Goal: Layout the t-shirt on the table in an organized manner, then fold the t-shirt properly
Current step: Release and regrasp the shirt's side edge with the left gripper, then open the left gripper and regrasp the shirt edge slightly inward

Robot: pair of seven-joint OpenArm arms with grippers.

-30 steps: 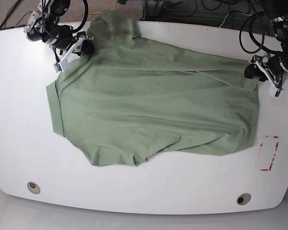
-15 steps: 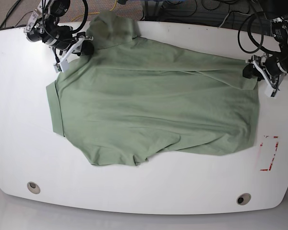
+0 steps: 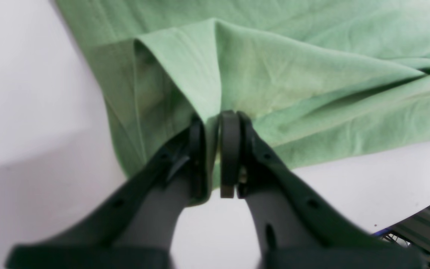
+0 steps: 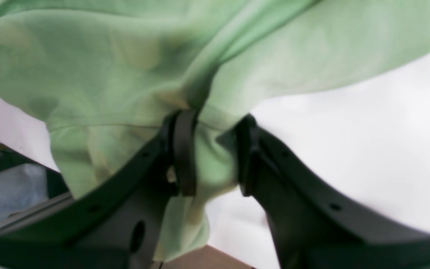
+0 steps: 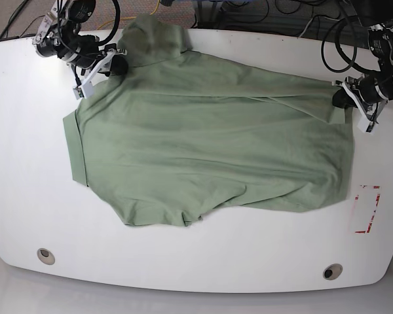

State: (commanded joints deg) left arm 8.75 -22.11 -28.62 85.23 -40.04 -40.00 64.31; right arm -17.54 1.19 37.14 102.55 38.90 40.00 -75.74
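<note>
Table (image 5: 26, 163): glossy white, fills base view. T-shirt (image 5: 203, 150): sage green, spread wrinkled across table centre, reaching 11 to 3 o'clock; one bunched part at 11 o'clock over far edge. Red tape mark (image 5: 367, 209) at 4 o'clock, apart from shirt. Left end effector (image 3: 215, 157) at 2 o'clock: pinching shirt edge fold, fingers nearly together. Right end effector (image 4: 209, 153) at 11 o'clock: fingers partly apart, fabric bunched between them.

The t-shirt (image 5: 209, 144) hides its collar and placket; wrist views blur.
</note>
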